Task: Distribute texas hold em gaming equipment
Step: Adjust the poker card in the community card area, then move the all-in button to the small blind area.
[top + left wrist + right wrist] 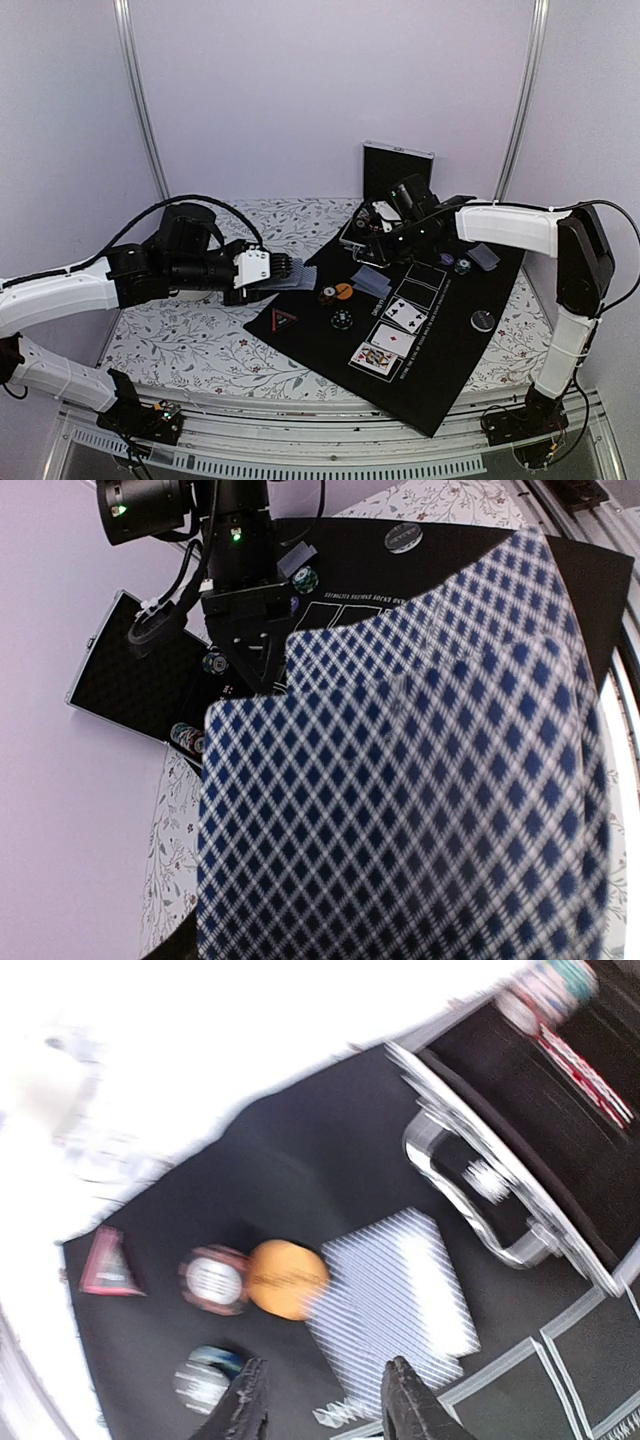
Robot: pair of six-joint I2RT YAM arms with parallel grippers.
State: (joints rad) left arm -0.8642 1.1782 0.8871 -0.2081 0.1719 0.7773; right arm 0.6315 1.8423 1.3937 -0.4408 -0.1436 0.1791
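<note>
Overhead, the left gripper [278, 272] sits at the left-centre of the frame, closed on the held cards [295, 272], which stick out toward the near-left edge of the black mat [440, 390]. In the left wrist view those held cards [400, 800] fill most of the frame. Their blue-and-white diamond backs face the lens, with at least two cards overlapping. The right gripper [372, 245] hangs over the upper middle of the mat, just in front of the open case [397, 170] at the top centre. Its wrist view shows its fingers [415, 1410] at the bottom edge, parted with nothing between them, above the mat. Just above them in that view lies the face-down pile [390, 1300], flat on the mat, with the orange disc [287, 1278] just beside its left edge. The striped chip [213, 1280] touches the disc's left side. A second chip [200, 1380] lies lower left, apart from the others. From overhead, three face-up cards [392, 340] run in a slanting row across the lower middle of the mat. The black disc [484, 320] lies alone toward the mat's right edge. The mat rests on a floral cloth [180, 345].
</note>
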